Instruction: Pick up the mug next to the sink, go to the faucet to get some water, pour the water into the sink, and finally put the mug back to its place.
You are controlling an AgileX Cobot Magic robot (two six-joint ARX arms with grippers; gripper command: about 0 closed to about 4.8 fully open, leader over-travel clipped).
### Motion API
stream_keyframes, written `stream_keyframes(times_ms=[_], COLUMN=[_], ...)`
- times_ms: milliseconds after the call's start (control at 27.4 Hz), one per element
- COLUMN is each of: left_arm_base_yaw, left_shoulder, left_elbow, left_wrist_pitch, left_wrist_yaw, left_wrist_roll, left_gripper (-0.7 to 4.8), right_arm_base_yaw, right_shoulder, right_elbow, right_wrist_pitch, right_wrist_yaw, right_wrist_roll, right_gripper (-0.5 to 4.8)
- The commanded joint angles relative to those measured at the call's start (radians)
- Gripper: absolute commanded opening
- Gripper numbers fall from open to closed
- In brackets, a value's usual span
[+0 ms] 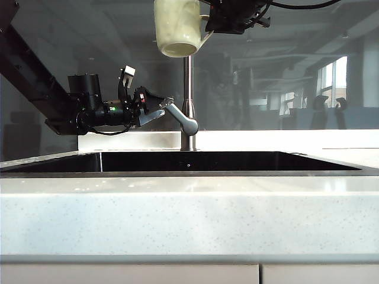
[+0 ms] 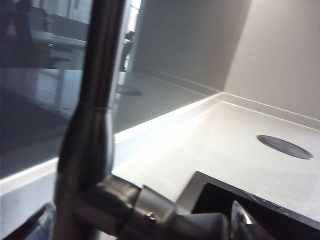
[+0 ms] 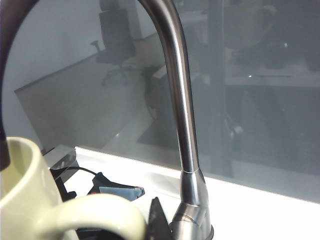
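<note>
Holding the mug (image 1: 177,26) by its handle, the right tool (image 1: 220,22) keeps it high beside the faucet (image 1: 188,89) over the sink (image 1: 177,161). Left tool (image 1: 155,108) is spread around the lever; I'd turn it gently and keep the mug level.

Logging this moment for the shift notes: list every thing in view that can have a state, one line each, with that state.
mug: held high above the sink by its handle, upright, in front of the faucet pipe.
right gripper: shut on the mug's handle.
left gripper: open, jaws either side of the faucet lever.
faucet: lever angled up; no water seen running.
sink: dark basin; whether it holds water cannot be told.
</note>
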Motion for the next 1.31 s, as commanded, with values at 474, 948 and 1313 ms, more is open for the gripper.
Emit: stream_keyframes(times_ms=[474,948,1313], left_arm_base_yaw=[-0.002,-0.001,0.007], left_shoulder=[-0.008,-0.008,-0.01], left_elbow=[0.004,0.004,0.004], left_wrist_pitch=[0.001,-0.047,0.004], left_wrist_yaw=[-0.019,-0.304,-0.148], left_wrist_roll=[0.029,0.152,0.047], left_gripper=[4.79,4.79,4.79], right_arm_base_yaw=[0.001,0.001,0.001], right_shoulder=[-0.016,-0.017,-0.017], right_elbow=[0.017,0.017,0.017], right_wrist_pitch=[0.078,0.077,0.077], right_wrist_yaw=[-0.002,-0.002,-0.002], right_wrist_roll=[0.015,0.015,0.015], right_gripper=[-0.06,-0.06,-0.06])
